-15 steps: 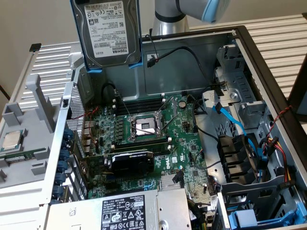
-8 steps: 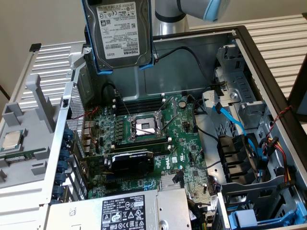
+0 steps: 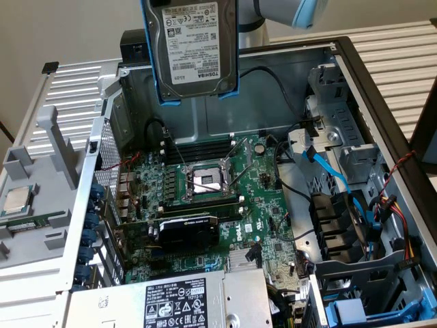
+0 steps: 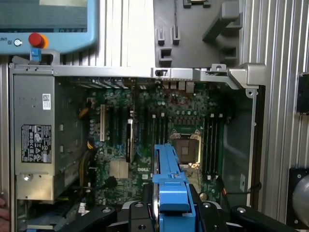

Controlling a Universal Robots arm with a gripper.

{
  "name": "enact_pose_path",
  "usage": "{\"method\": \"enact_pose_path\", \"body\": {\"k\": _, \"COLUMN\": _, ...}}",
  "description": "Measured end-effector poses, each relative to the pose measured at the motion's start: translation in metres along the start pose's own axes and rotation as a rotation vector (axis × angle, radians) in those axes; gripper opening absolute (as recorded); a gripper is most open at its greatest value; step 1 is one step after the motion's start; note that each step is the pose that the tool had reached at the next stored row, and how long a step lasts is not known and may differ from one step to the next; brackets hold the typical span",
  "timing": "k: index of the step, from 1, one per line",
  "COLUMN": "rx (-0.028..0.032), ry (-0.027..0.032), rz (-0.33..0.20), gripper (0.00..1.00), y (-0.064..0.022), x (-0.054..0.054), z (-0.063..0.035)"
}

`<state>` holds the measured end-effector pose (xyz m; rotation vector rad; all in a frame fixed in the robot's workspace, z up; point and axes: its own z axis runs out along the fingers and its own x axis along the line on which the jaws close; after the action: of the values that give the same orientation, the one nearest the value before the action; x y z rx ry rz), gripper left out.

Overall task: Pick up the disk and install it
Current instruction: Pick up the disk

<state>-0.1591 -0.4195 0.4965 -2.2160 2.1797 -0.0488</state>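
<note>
The disk (image 3: 194, 44), a silver hard drive with a white Toshiba label in a blue plastic frame, hangs upright high above the back of the open computer case (image 3: 345, 55). The robot arm (image 3: 276, 10) comes down behind it. In the wrist view the disk's blue frame edge (image 4: 166, 169) sticks out over the motherboard, with my gripper (image 4: 171, 210) shut on it. Black fingers (image 4: 137, 212) press against both of its sides.
Below lie the motherboard (image 3: 205, 205) with its bare processor socket (image 3: 207, 181), a graphics card (image 3: 188, 229) and the power-supply box (image 3: 184, 301). Drive bays (image 3: 355, 157) and blue cables sit at the exterior view's right. A processor chip (image 3: 17, 199) rests on a grey holder tray beside the case. A teach pendant (image 4: 37, 39) lies beyond the case.
</note>
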Motion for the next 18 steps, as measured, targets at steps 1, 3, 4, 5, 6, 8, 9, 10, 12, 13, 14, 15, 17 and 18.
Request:
{"method": "enact_pose_path", "body": {"k": 1, "rx": -0.0002, "ry": 0.0001, "rz": 0.000, "gripper": 0.37, "y": -0.0029, "x": 0.000, "z": 0.0001}}
{"method": "enact_pose_path", "body": {"k": 3, "rx": -0.0003, "ry": 0.0001, "rz": 0.000, "gripper": 0.37, "y": -0.0072, "x": 0.002, "z": 0.0003}}
{"method": "enact_pose_path", "body": {"k": 4, "rx": -0.0003, "ry": 0.0001, "rz": 0.000, "gripper": 0.37, "y": -0.0085, "x": 0.003, "z": 0.0004}}
{"method": "enact_pose_path", "body": {"k": 5, "rx": -0.0003, "ry": 0.0001, "rz": 0.000, "gripper": 0.37, "y": -0.0096, "x": 0.004, "z": 0.0004}}
{"method": "enact_pose_path", "body": {"k": 6, "rx": -0.0003, "ry": 0.0001, "rz": 0.001, "gripper": 0.37, "y": -0.0104, "x": 0.005, "z": 0.0004}}
{"method": "enact_pose_path", "body": {"k": 8, "rx": -0.0003, "ry": 0.0002, "rz": 0.001, "gripper": 0.37, "y": -0.0115, "x": 0.007, "z": 0.0005}}
{"method": "enact_pose_path", "body": {"k": 9, "rx": -0.0003, "ry": 0.0002, "rz": 0.002, "gripper": 0.37, "y": -0.0121, "x": 0.009, "z": 0.0005}}
{"method": "enact_pose_path", "body": {"k": 10, "rx": -0.0003, "ry": 0.0001, "rz": 0.002, "gripper": 0.37, "y": -0.0127, "x": 0.011, "z": 0.0006}}
{"method": "enact_pose_path", "body": {"k": 12, "rx": -0.0003, "ry": 0.0002, "rz": 0.002, "gripper": 0.37, "y": -0.0139, "x": 0.014, "z": 0.0006}}
{"method": "enact_pose_path", "body": {"k": 13, "rx": -0.0002, "ry": 0.0002, "rz": 0.002, "gripper": 0.37, "y": -0.0145, "x": 0.016, "z": 0.0006}}
{"method": "enact_pose_path", "body": {"k": 14, "rx": -0.0003, "ry": 0.0002, "rz": 0.003, "gripper": 0.37, "y": -0.0151, "x": 0.018, "z": 0.0006}}
{"method": "enact_pose_path", "body": {"k": 15, "rx": -0.0003, "ry": 0.0002, "rz": 0.003, "gripper": 0.37, "y": -0.0159, "x": 0.020, "z": 0.0007}}
{"method": "enact_pose_path", "body": {"k": 17, "rx": -0.0002, "ry": 0.0002, "rz": 0.003, "gripper": 0.37, "y": -0.0175, "x": 0.024, "z": 0.0008}}
{"method": "enact_pose_path", "body": {"k": 18, "rx": -0.0003, "ry": 0.0001, "rz": 0.003, "gripper": 0.37, "y": -0.0182, "x": 0.025, "z": 0.0008}}
